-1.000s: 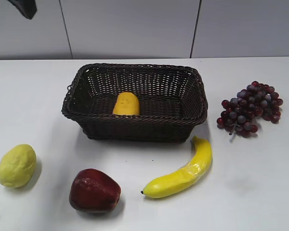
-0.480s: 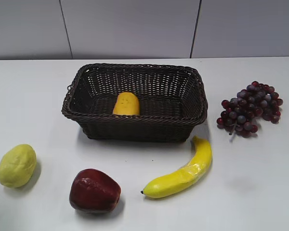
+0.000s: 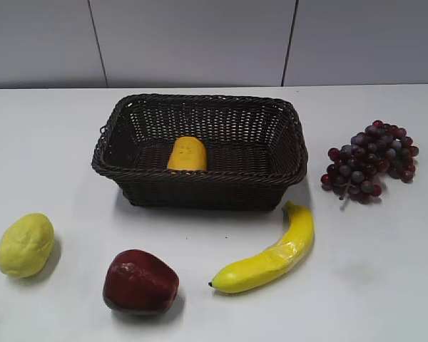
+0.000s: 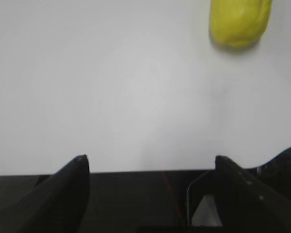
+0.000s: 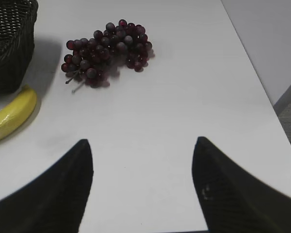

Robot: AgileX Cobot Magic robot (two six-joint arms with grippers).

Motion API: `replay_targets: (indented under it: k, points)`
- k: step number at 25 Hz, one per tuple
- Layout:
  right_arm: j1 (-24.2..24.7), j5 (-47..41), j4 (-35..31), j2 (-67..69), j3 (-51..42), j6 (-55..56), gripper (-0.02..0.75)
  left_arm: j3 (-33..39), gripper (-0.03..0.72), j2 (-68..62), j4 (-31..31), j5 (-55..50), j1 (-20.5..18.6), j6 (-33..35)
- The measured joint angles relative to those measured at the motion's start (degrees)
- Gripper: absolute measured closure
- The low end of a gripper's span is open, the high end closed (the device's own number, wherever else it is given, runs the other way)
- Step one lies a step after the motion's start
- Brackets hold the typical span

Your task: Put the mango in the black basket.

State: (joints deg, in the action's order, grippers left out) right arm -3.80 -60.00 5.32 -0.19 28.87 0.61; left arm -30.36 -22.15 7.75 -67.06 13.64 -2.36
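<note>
The orange-yellow mango [image 3: 187,154] lies inside the black basket [image 3: 200,184], a dark woven wicker basket at the table's middle back. The basket's corner also shows in the right wrist view [image 5: 9,43]. Neither gripper shows in the exterior view. My left gripper [image 4: 148,162] is open and empty over the bare near edge of the white table. My right gripper [image 5: 143,145] is open and empty above bare table, near the right side.
A pale yellow-green lumpy fruit [image 3: 25,244] lies front left and shows in the left wrist view [image 4: 239,22]. A dark red apple [image 3: 140,282] and a banana [image 3: 271,253] lie in front of the basket. Purple grapes [image 3: 371,162] lie right; the right wrist view shows the grapes [image 5: 106,51] and the banana [image 5: 12,115].
A dark piece of the arm at the top left of the exterior view has left the picture. The fruit and basket have not moved.
</note>
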Motion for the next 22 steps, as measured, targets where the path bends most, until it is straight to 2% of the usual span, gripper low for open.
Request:
replay_targets:
  k: [5, 9, 13, 17, 22]
  points:
    - [0.0, 0.0, 0.0, 0.0, 0.0, 0.0, 0.239, 0.4, 0.111, 14.7, -0.6, 0.6, 0.0, 0.0]
    - [0.0, 0.0, 0.0, 0.0, 0.0, 0.0, 0.239, 2.3, 0.113, 20.9, -0.8, 4.1, 0.0, 0.0]
    - [0.0, 0.0, 0.0, 0.0, 0.0, 0.0, 0.239, 2.5, 0.136, 21.7, -1.8, 4.6, 0.0, 0.9]
    - [0.0, 0.0, 0.0, 0.0, 0.0, 0.0, 0.239, 2.5, 0.189, 21.7, -5.1, 4.7, 0.0, 4.5]
    - [0.0, 0.0, 0.0, 0.0, 0.0, 0.0, 0.239, 2.5, 0.248, 21.7, -5.9, 4.8, 0.0, 5.2]
